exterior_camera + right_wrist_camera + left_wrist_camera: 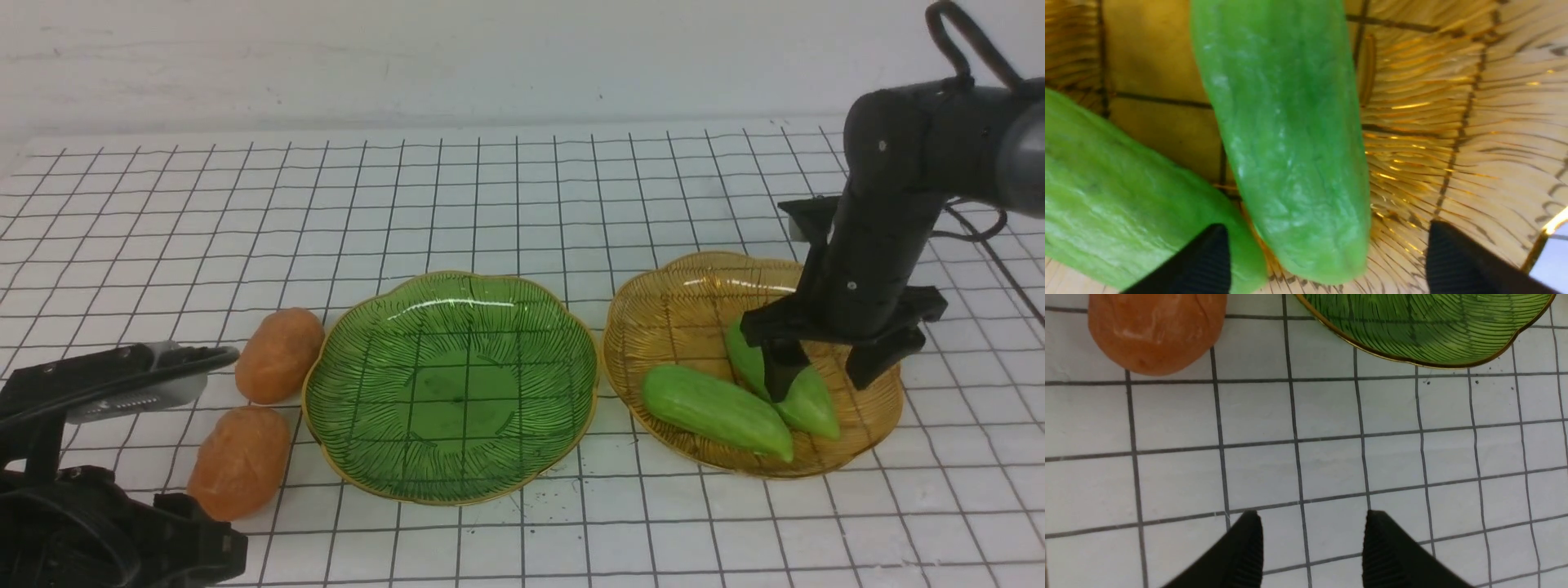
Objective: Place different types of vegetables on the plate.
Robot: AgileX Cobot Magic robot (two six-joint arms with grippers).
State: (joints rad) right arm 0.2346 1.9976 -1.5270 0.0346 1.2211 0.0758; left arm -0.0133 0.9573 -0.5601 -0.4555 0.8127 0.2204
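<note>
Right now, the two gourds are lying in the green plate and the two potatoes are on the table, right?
Not quite. The front view shows both gourds lying in the amber plate; the green plate holds nothing. The two potatoes are on the table, as you said.

The green plate (457,327) and the amber plate (686,294) are gleaming like glossy, ribbed, see-through glass with gilt rims. The left gourd (714,411) and the right gourd (812,404) are looking smooth and waxy, while the rear potato (280,354) and the front potato (239,462) are looking matt and lumpy. The pads (1249,559) of the left gripper (1311,514) are showing black, fine-ribbed faces.
</note>
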